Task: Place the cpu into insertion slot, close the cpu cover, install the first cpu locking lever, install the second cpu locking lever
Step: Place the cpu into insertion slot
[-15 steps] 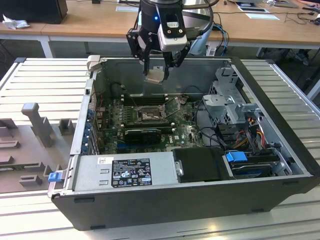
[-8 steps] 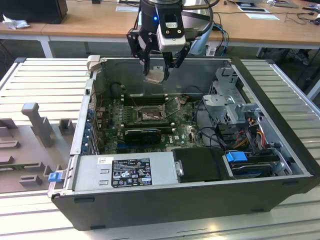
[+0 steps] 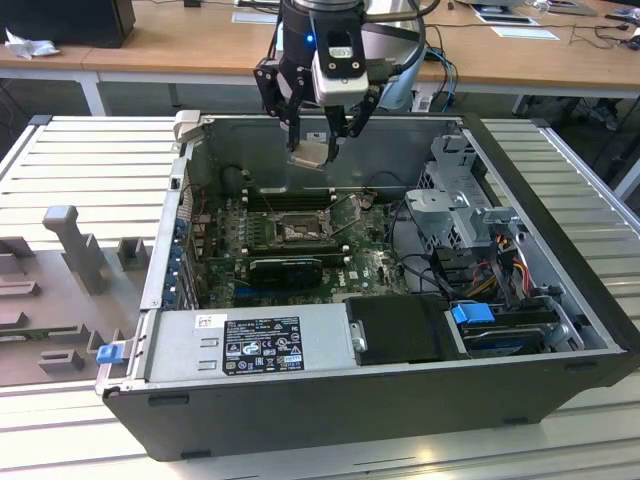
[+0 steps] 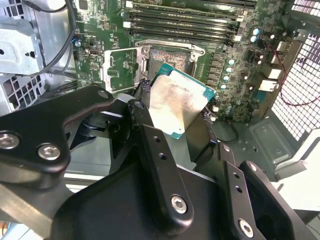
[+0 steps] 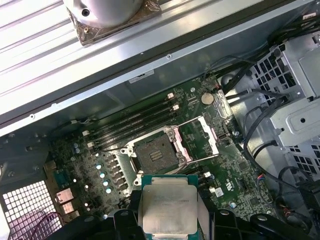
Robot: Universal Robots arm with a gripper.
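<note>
While the gripper (image 3: 318, 148) clamps the cpu (image 5: 167, 210) above the open slot (image 5: 152, 152), it likely needs squaring up and lowering flat, clear of the cover (image 5: 200, 137).

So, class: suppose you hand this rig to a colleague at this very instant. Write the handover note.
Hand: shut on the cpu, gripping it by its edges, silvery face toward the wrist cameras.
Position: the hand hangs above the open case, the cpu in the air over the motherboard and apart from the insertion slot.
Slot: empty, with its contact field exposed.
cpu cover: flipped open, lying beside the slot.
Done: the cpu is picked up and brought over the board.
Left: seating the cpu, closing the cover, both lever steps.
</note>
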